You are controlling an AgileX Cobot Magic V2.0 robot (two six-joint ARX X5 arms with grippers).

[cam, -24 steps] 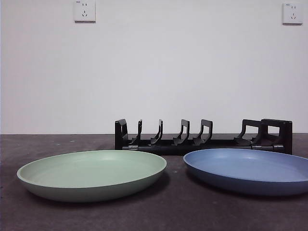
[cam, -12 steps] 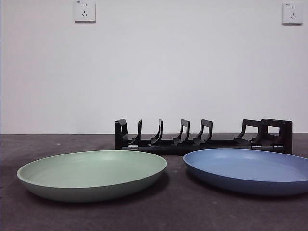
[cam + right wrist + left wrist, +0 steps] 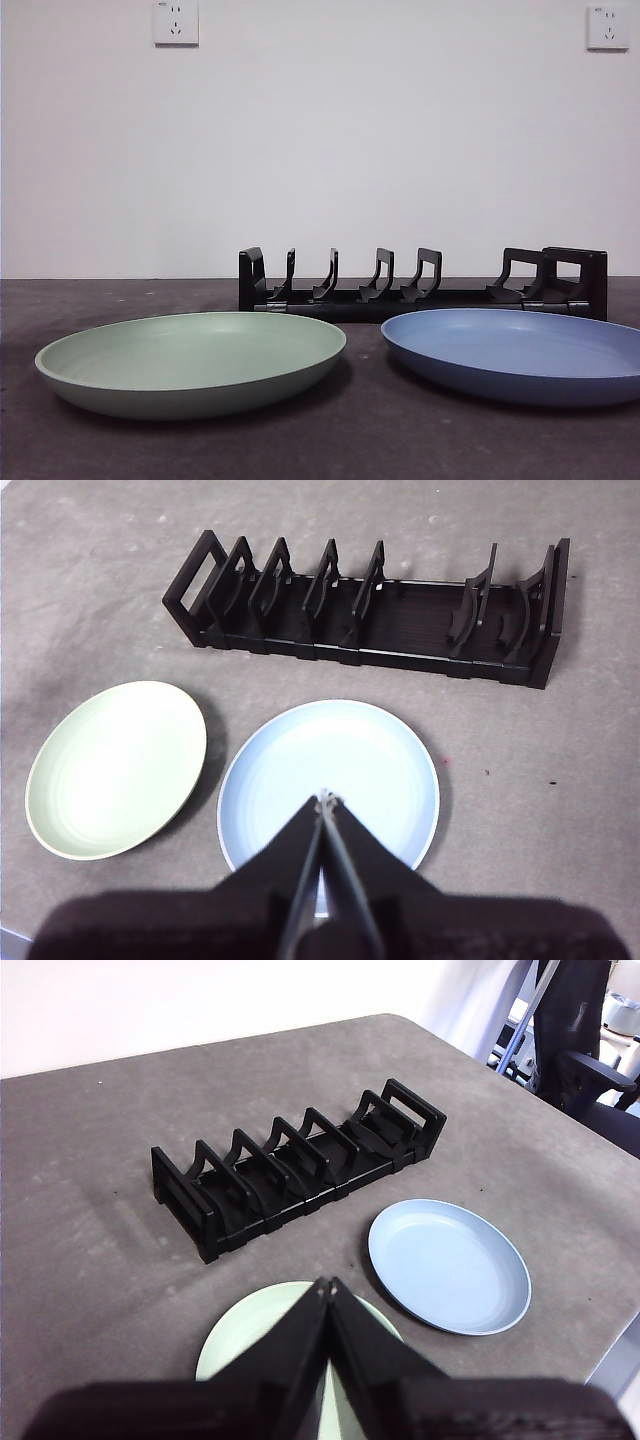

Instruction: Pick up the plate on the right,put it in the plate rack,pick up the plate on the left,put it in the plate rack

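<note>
A blue plate (image 3: 515,352) lies flat on the right of the table, a pale green plate (image 3: 195,360) on the left. Behind them stands the black plate rack (image 3: 420,287), with nothing in its slots. In the right wrist view my right gripper (image 3: 325,800) hangs shut above the blue plate (image 3: 328,780), with the green plate (image 3: 115,767) and the rack (image 3: 370,610) beyond. In the left wrist view my left gripper (image 3: 325,1287) is shut, high above the green plate (image 3: 235,1345), with the blue plate (image 3: 448,1263) and rack (image 3: 300,1165) further off. Neither arm shows in the front view.
The table (image 3: 360,440) is dark grey. Two wall sockets (image 3: 176,22) sit high on the white wall behind. In the left wrist view the table's edge (image 3: 615,1360) lies close past the blue plate, and an office chair (image 3: 585,1040) stands beyond the far corner.
</note>
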